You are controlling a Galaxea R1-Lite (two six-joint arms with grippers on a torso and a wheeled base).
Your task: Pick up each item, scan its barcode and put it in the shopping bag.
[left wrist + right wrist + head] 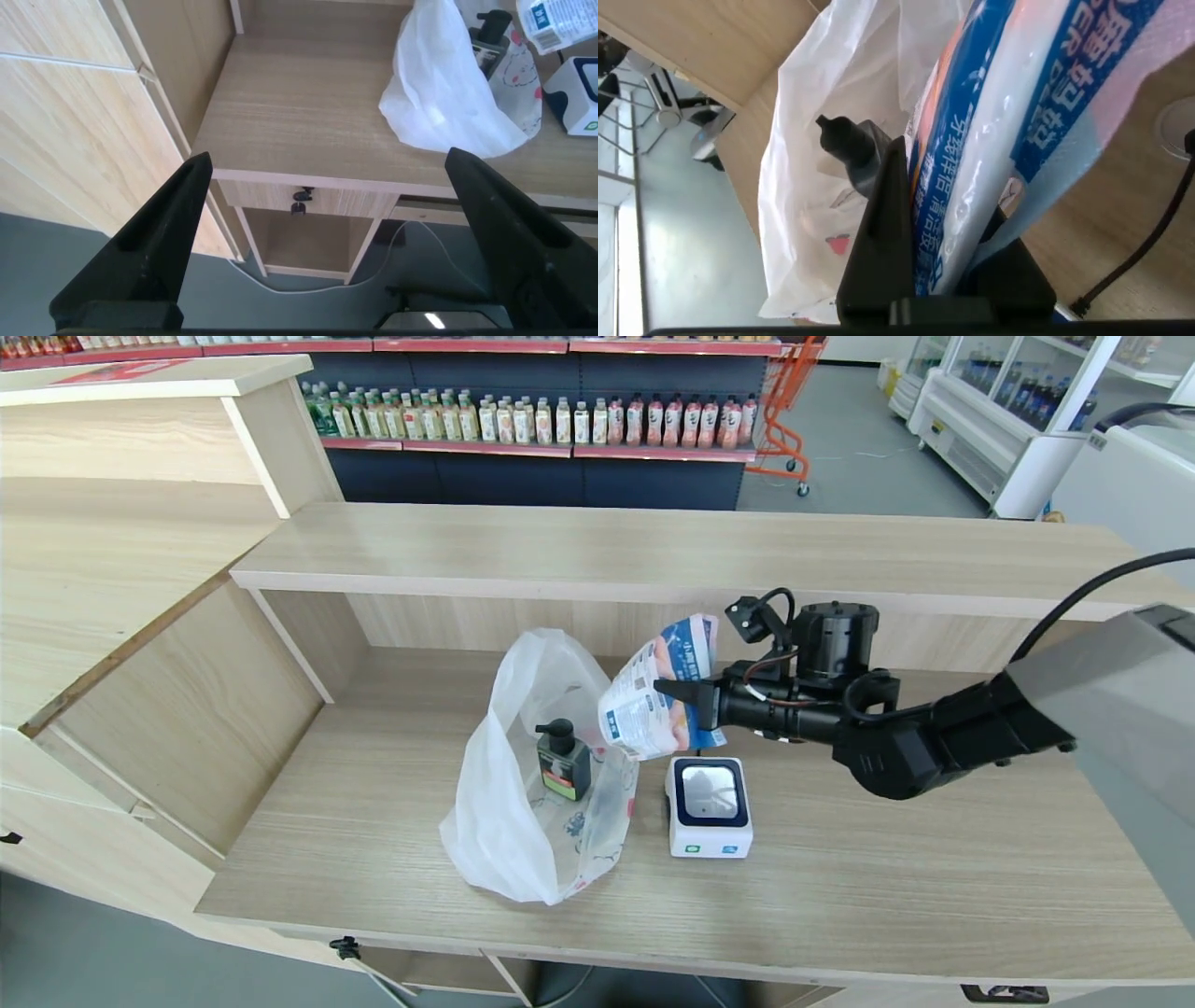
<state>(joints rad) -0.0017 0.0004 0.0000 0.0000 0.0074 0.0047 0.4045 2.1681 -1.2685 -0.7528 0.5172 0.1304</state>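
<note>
Gripped packet (653, 695) near bag (499, 812); scanner (709, 807) beside; bottle (563, 765) inside.

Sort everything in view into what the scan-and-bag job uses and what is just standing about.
Job: blue, white and pink plastic packet in the right gripper; white plastic shopping bag; black pump bottle inside it; white box-shaped barcode scanner.
Standing about: rows of shelved drink bottles; orange trolley; white glass-fronted chiller.

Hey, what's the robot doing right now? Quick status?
Right gripper shut on blue-and-white plastic packet, held up beside white plastic shopping bag. Left gripper open, off the wooden counter's edge. Black pump bottle already bagged; nothing blocking.
</note>
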